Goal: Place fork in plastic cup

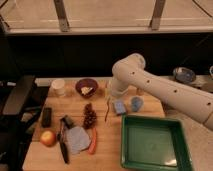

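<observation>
End effector (110,98) holding fork (107,111) just left of blue sponge (119,107), sponge between it and plastic cup (136,103), cup's top uncovered
</observation>
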`<state>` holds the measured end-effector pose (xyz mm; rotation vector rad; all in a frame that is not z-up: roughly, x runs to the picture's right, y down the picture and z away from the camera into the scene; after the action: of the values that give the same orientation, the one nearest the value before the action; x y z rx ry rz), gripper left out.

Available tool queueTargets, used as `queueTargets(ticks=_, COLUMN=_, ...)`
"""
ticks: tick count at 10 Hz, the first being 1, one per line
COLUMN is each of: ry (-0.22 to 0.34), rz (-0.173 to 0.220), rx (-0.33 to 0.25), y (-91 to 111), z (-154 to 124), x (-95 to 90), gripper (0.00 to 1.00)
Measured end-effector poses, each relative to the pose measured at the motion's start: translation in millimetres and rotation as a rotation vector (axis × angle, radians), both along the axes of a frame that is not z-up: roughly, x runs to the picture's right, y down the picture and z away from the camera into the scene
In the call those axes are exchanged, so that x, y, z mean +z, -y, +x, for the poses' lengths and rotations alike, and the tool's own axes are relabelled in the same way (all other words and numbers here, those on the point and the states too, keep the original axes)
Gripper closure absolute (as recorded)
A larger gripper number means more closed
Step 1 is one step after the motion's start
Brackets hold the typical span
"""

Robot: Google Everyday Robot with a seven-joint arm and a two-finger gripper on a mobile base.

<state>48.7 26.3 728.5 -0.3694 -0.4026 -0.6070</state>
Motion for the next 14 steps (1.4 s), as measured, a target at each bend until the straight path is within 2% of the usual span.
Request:
queueTargets(ticks=1, ry=-0.024, rz=0.025, rx=0.037, y=19, z=17, x=-2.6, gripper=1.00)
queueTargets(ticks=2, ry=-0.028, rz=0.033, rx=0.047, y=24, z=21, x=-3.7, gripper=1.00)
queueTargets(ticks=7, ry=-0.029, rz=0.032, rx=0.048, y=24, z=20, x=-3.2, gripper=1.00)
queueTargets(ticks=9, ry=-0.046, rz=0.045, rx=0.073, y=28, z=24, x=-3.0, gripper=1.00)
queueTargets(ticks=12, ry=-0.132, rz=0.089, rx=0.128, y=49, z=69, x=-3.8, gripper=1.00)
queueTargets(ticks=14, ry=-0.203, rz=0.098, rx=0.156, y=57, z=108, x=-3.3, gripper=1.00)
